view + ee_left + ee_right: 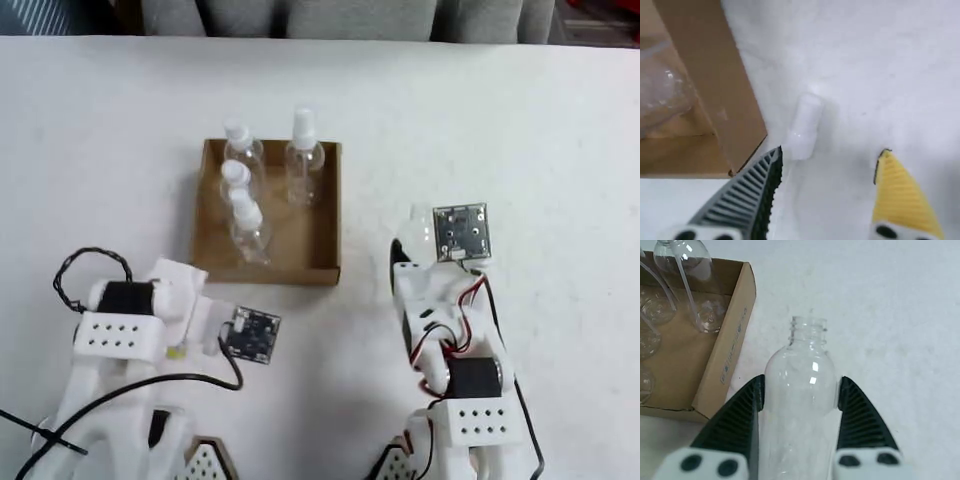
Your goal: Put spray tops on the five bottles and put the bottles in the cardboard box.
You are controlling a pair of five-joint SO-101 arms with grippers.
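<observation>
Clamping a topless bottle (pixel 800 352), right tool (pixel 801 383) sits over white table (pixel 520 100); left tool (pixel 832 151) gapes near spray top (pixel 805 127).

Both arms are the usual white 3D-printed plastic shells with black servo blocks tucked in. The left arm (pixel 115 335) has a flat plate with two rows of small round holes, and a thin black cable (pixel 75 272) loops off its side. The right arm (pixel 478 420) has the same holed plate, plus thin red wires (pixel 440 350) curling along it. There's a dark square circuit board (pixel 252 335) on the left wrist and a greyish square circuit board (pixel 460 231) on the right one. The left tool (pixel 831 151) has mismatched ribbed fingers (pixel 747 195), one grey and one yellow. The right tool (pixel 802 381) has two black ribbed fingers (pixel 735 420) on white bases with round holes.
</observation>
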